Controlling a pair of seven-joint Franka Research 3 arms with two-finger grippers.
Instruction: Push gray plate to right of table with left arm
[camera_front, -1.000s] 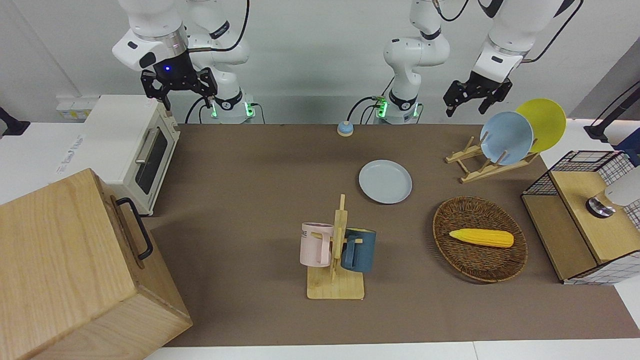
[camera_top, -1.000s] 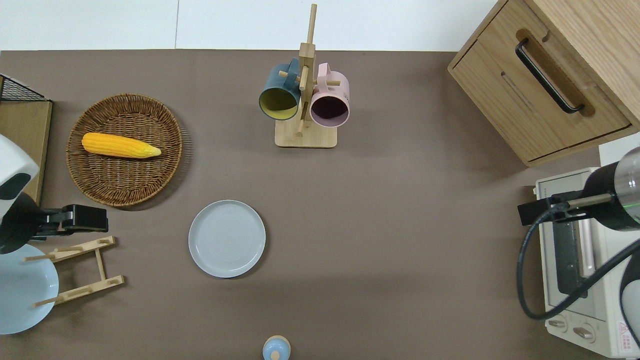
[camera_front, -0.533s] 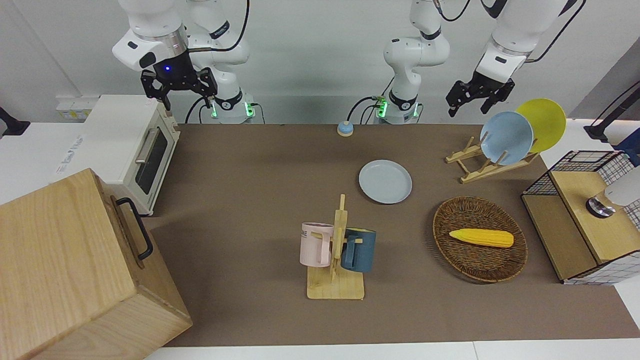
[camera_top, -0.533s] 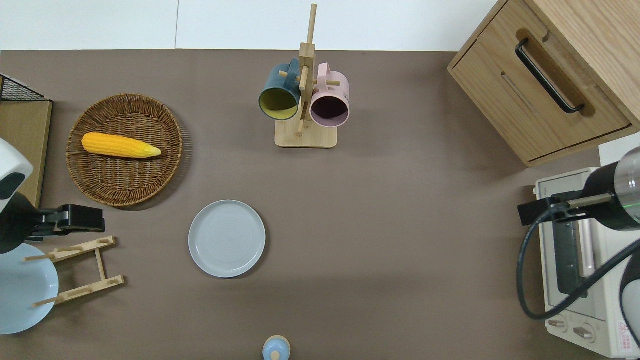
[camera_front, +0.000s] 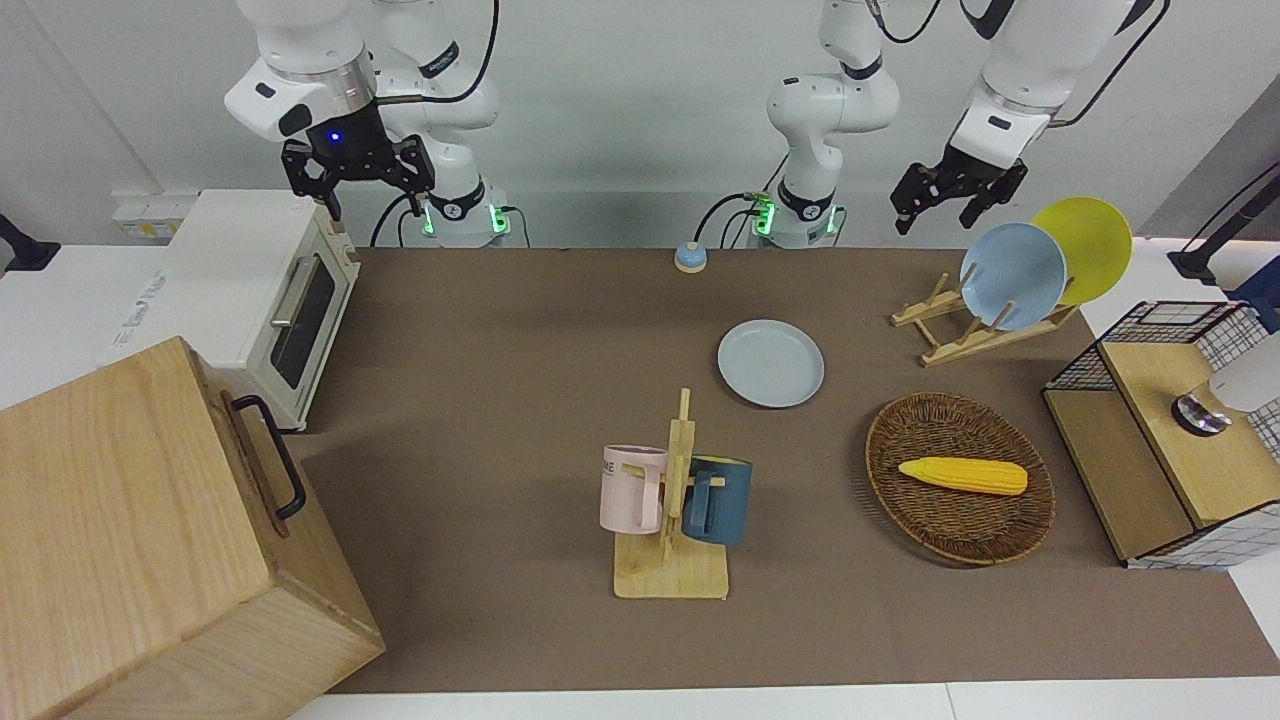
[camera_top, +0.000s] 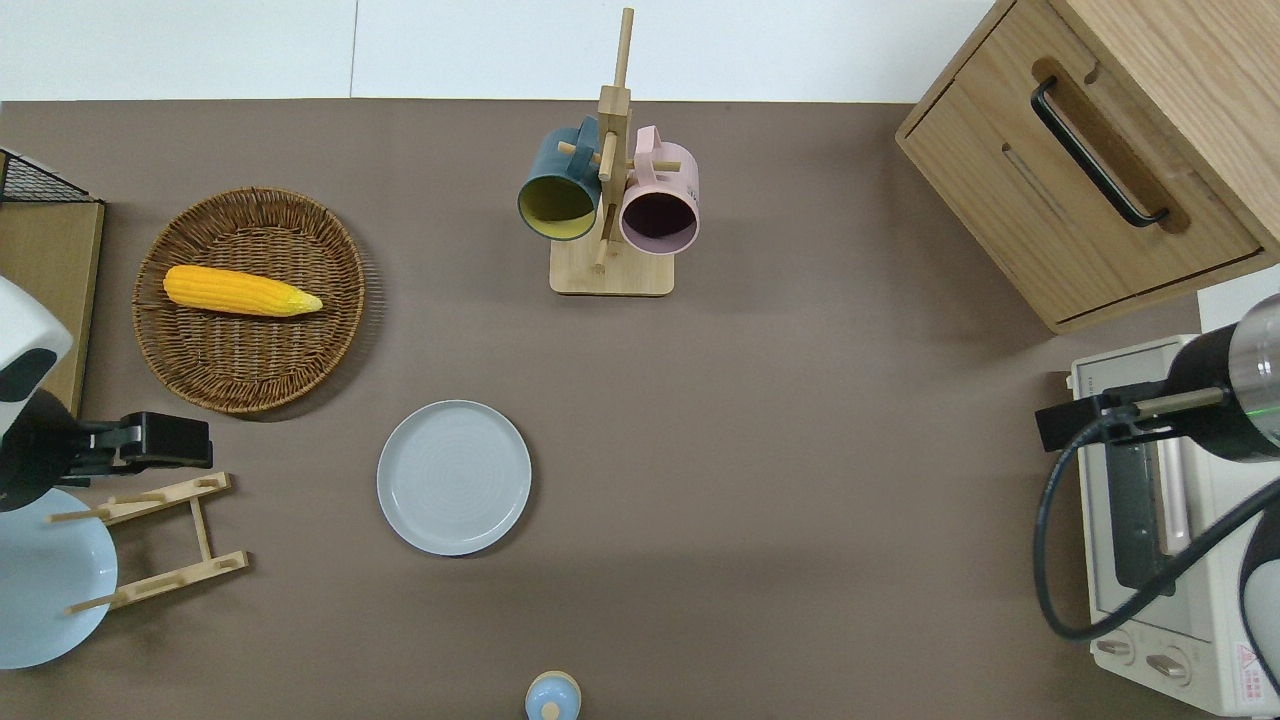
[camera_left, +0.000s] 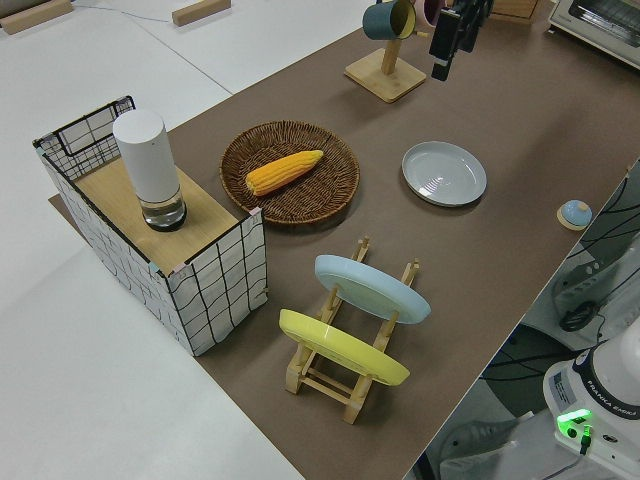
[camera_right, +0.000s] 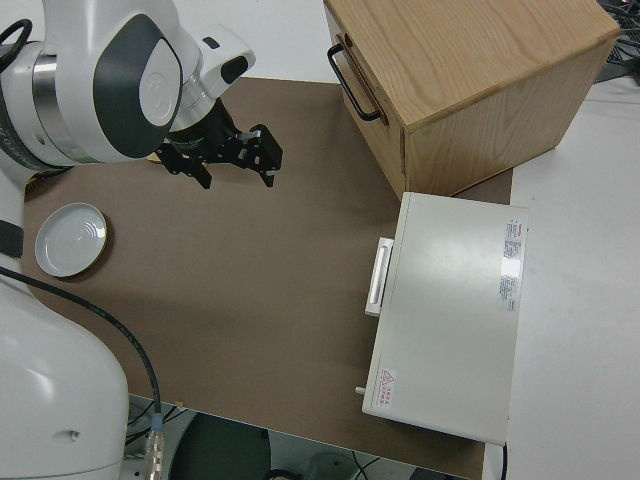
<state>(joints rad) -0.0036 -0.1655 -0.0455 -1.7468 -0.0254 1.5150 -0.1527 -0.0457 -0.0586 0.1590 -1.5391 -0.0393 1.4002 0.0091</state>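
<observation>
The gray plate (camera_front: 770, 363) (camera_top: 454, 477) (camera_left: 444, 172) lies flat on the brown table (camera_front: 500, 330), nearer to the robots than the mug rack (camera_front: 672, 510). My left gripper (camera_front: 935, 213) (camera_top: 190, 452) hangs open and empty in the air. In the overhead view it is over the mat between the wicker basket (camera_top: 250, 375) and the wooden plate rack (camera_top: 165, 540), well apart from the plate, toward the left arm's end. My right gripper (camera_front: 375, 195) (camera_right: 235, 172), with the blue dot, is parked and open.
A sky-blue plate (camera_front: 1012, 275) and a yellow plate (camera_front: 1085, 245) lean in the plate rack. Corn (camera_front: 962, 475) lies in the basket. A wire-sided box (camera_front: 1170, 440) stands at the left arm's end. A toaster oven (camera_front: 265, 300) and a wooden cabinet (camera_front: 150, 540) stand at the right arm's end.
The left arm has shifted only slightly, its gripper drifting a little toward its own end of the table. The gray plate and the right arm have not moved.
</observation>
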